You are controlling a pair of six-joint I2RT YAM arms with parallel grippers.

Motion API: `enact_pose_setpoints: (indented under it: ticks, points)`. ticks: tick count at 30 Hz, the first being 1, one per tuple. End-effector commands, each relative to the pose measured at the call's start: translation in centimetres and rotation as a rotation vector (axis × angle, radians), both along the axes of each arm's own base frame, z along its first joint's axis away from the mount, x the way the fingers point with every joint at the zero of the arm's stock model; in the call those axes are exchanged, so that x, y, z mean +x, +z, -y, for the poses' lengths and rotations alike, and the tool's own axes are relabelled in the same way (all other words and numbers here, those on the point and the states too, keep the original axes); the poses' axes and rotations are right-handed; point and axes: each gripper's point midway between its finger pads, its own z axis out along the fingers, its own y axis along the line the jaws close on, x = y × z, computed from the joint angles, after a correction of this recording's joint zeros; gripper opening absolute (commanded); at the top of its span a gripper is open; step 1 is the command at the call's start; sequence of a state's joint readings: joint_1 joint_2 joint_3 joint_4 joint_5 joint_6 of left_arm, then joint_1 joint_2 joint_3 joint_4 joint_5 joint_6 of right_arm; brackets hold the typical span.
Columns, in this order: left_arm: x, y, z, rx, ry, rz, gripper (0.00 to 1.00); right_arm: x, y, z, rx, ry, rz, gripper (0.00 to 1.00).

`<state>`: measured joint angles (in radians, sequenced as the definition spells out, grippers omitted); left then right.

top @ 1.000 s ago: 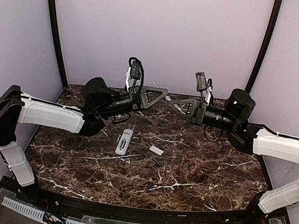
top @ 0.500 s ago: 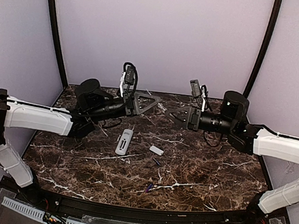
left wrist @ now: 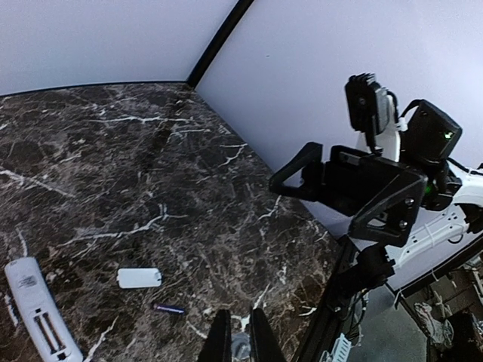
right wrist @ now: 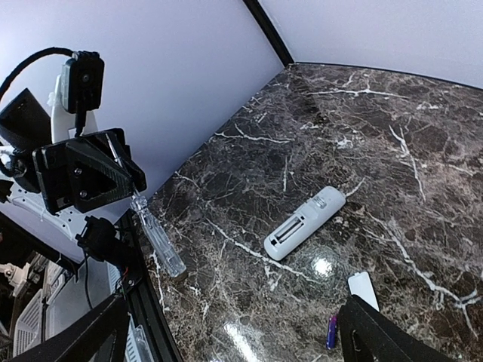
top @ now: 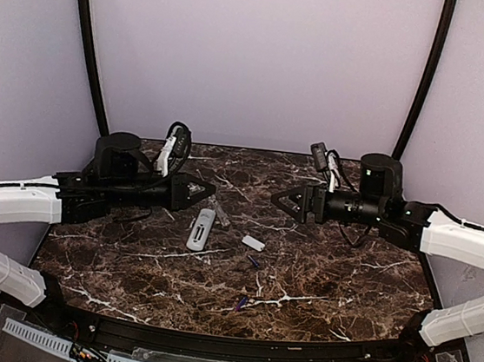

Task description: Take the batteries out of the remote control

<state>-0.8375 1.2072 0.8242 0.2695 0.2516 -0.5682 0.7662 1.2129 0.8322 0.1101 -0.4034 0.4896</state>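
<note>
a dark marble table [top: 344, 280] is seen from above, with two white and black robot arms reaching in from the left and right edges.

the remote control [top: 201, 229], a slim white bar, lies flat on the table a little left of centre, its long axis running roughly front to back. its open battery bay faces up. a small white cover piece [top: 253, 243] lies just to its right, apart from it.

one of the batteries [top: 253, 260], a tiny dark cylinder with a blue-purple tint, lies on the table just in front of the cover piece. the second battery [top: 241, 303] lies further toward the front edge, well apart from the remote control.

the left gripper [top: 209, 190] hangs above the table just behind the remote control. its fingers are closed tight on a slim clear stick [right wrist: 158, 237], which slants down toward the table near the far end of the remote control; whether the tip touches cannot be told.

the right gripper [top: 278, 197] hangs above the table to the right of the remote control, pointing toward the left gripper. its fingers [left wrist: 300, 167] are spread wide and grip nothing. the two grippers face each other with a gap between them.
</note>
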Motion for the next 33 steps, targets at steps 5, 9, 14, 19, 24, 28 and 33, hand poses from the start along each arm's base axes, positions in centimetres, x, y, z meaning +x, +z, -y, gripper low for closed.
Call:
enact_pose_setpoints:
  ticks: [5, 9, 14, 19, 24, 28, 33]
  points:
    - [0.4, -4.6, -6.5, 0.412, 0.145, -0.094, 0.0, 0.8, -0.6, 1.3, -0.077, -0.078, 0.045, 0.99]
    - [0.9, -4.6, -8.5, 0.525, 0.171, -0.151, 0.0, 1.0, -1.5, 1.4, -0.102, -0.09, 0.031, 0.99]
    - [1.2, -6.5, -11.6, 0.67, 0.206, -0.244, 0.0, 1.3, -2.2, 1.7, -0.127, -0.113, 0.023, 0.99]
    - [2.1, -8.1, -14.7, 0.761, 0.256, -0.332, 0.01, 1.1, -3.1, 2.5, -0.167, -0.132, 0.01, 0.99]
    - [2.6, -10.9, -16.7, 0.832, 0.279, -0.404, 0.0, 1.3, -3.8, 3.4, -0.198, -0.178, -0.005, 0.99]
    - [2.9, -13.4, -18.0, 0.883, 0.291, -0.469, 0.0, 1.6, -4.5, 4.3, -0.227, -0.227, -0.016, 0.99]
    - [3.1, -16.4, -18.8, 0.929, 0.288, -0.535, 0.01, 1.5, -5.1, 4.8, -0.252, -0.237, -0.021, 0.99]
